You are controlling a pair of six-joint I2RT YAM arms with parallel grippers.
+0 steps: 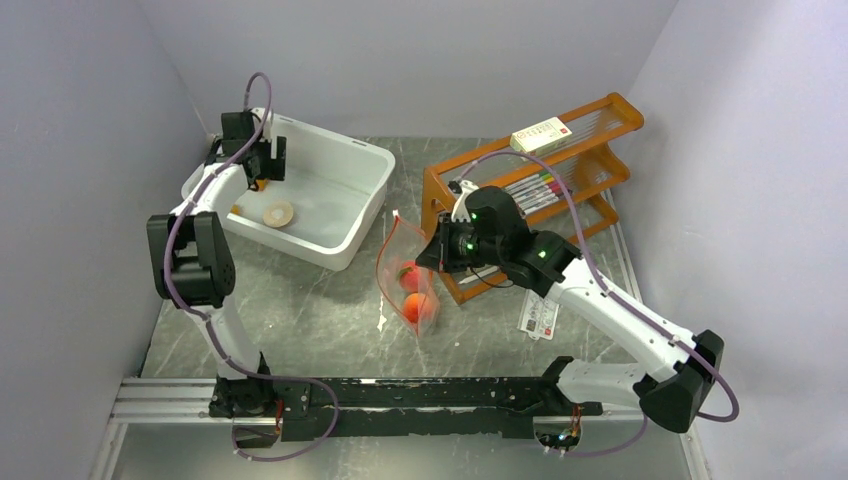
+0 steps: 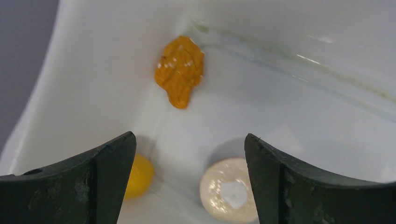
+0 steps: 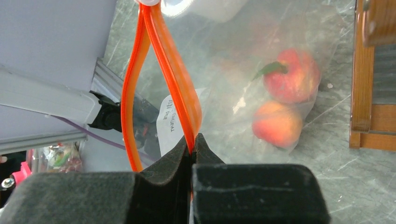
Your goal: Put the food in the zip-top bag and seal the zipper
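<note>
The clear zip-top bag (image 1: pixel 405 262) stands on the table, its mouth held open in a loop. Two peach-pink fruits (image 1: pixel 412 292) lie in it; the right wrist view shows them (image 3: pixel 292 77) through the plastic, beside the white label (image 3: pixel 169 122). My right gripper (image 3: pixel 192 140) is shut on the orange-red zipper (image 3: pixel 175 70) at one end of the mouth; it also shows in the top view (image 1: pixel 434 252). My left gripper (image 2: pixel 189 140) is open and empty, inside the white tub (image 1: pixel 355 215) over its far-left corner (image 1: pixel 262 172). An orange lumpy piece (image 2: pixel 180 70), a small yellow ball (image 2: pixel 138 176) and a cream round piece (image 2: pixel 226 189) lie below it.
A wooden rack (image 1: pixel 590 160) with coloured markers (image 1: pixel 532 190) stands right behind my right gripper, a small box (image 1: pixel 541 134) on its top. A printed card (image 1: pixel 540 318) lies on the table by the right arm. Grey walls close in both sides.
</note>
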